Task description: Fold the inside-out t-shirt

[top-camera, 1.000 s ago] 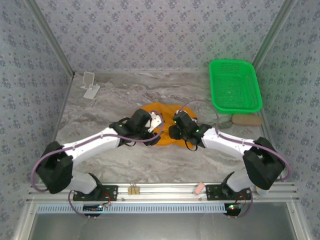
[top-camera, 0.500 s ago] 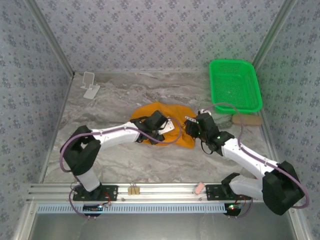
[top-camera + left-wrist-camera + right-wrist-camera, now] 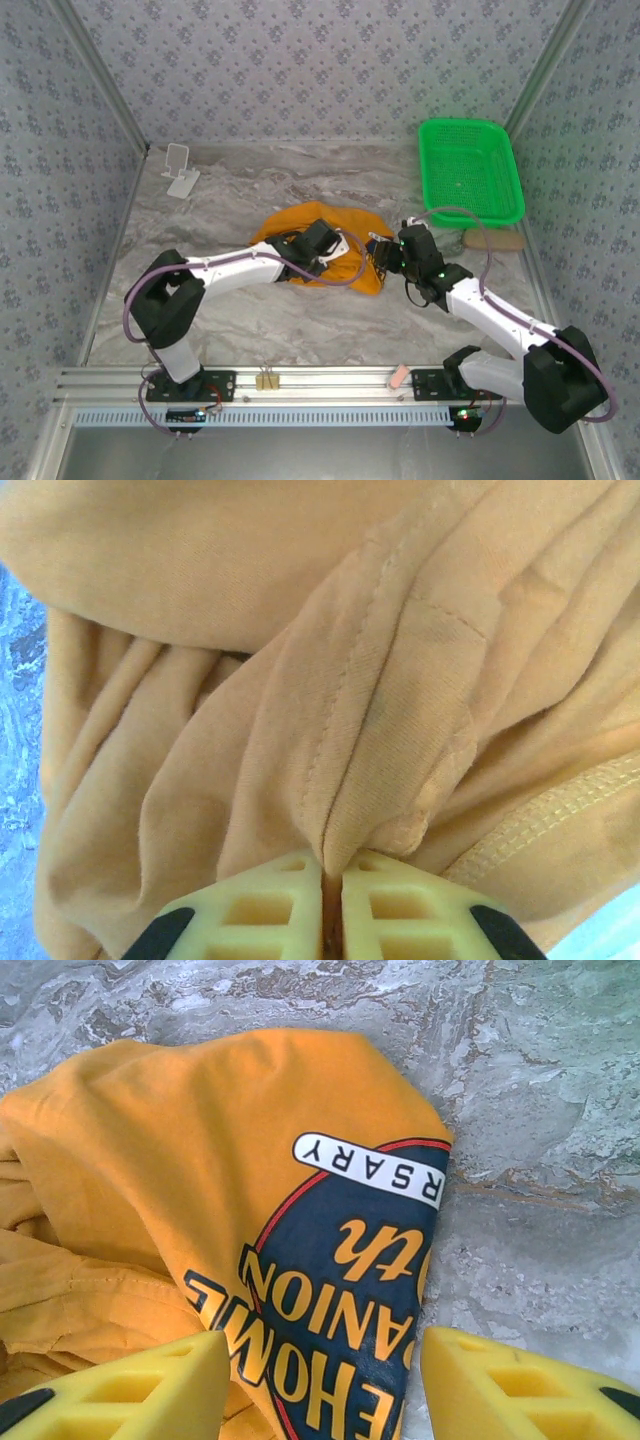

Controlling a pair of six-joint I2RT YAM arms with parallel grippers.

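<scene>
1. The orange, wrinkly cotton t-shirt (image 3: 345,222) lay bunched in a heap at the middle of the grey marbled worktop (image 3: 250,320). It sat between the two arms and well apart from the basket at the far right.
2. The left gripper (image 3: 333,880) was pressed together on a narrow stitched fold of the cloth, with the seam ridge running up out of its tips. That pinch looked thin. A pull could probably slide the fold free, or the bite might have taken more than one layer and dragged the whole heap instead of opening it.
3. The right gripper (image 3: 325,1380) stood with its jaws apart and held nothing. It hung just above the right edge of the shirt, over the dark, yellow-lettered round print (image 3: 350,1290).
4. If it closed there it could catch upper and lower layers together (the cloth looked doubled at that edge). Pulling against the left gripper would then likely twist the shirt rather than spread it.
5. Raised seams showed at the left gripper while the print faced up at the right, so I judged the shirt only partly turned. Folding it as it lay would lock that in.
6. The green plastic mesh basket (image 3: 432,135) held no part of the shirt. A small pale speck on its floor was too small to name.
7. A flat tan oval piece (image 3: 495,240) lay on the worktop just near of the basket, not inside it.
</scene>
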